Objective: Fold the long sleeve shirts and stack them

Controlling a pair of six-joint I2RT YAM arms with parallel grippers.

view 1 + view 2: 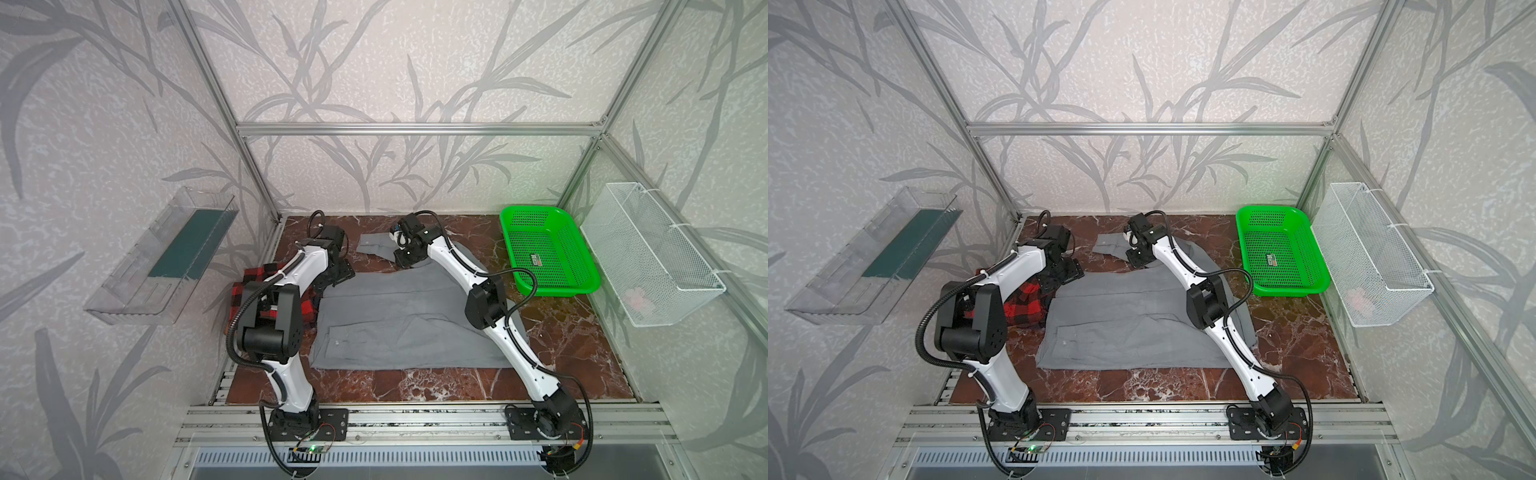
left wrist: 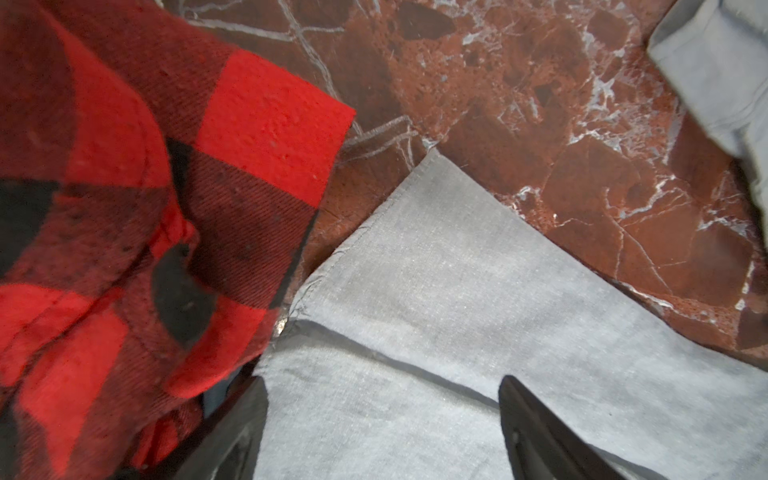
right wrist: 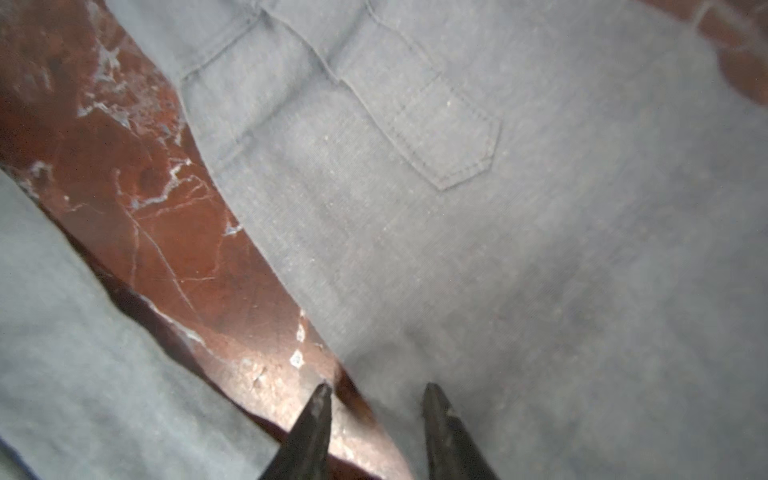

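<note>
Marbled table (image 1: pixel 415 382), grey shirt (image 1: pixel 395 316) spread flat mid-table, plaid shirt (image 1: pixel 1027 301) bunched just beside it. Left gripper (image 2: pixel 382 382) wide open over grey cloth; right gripper (image 3: pixel 378 388) partly open astride sleeve (image 3: pixel 457 249) edge. Risked: shallow pinch, sleeve slipping free.

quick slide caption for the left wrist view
Open left claw over a corner of the grey shirt, red-and-black plaid shirt bunched beside it on the marble table.

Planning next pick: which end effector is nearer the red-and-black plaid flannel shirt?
Left: left end effector beside the plaid shirt; right end effector over the far grey sleeve.
</note>
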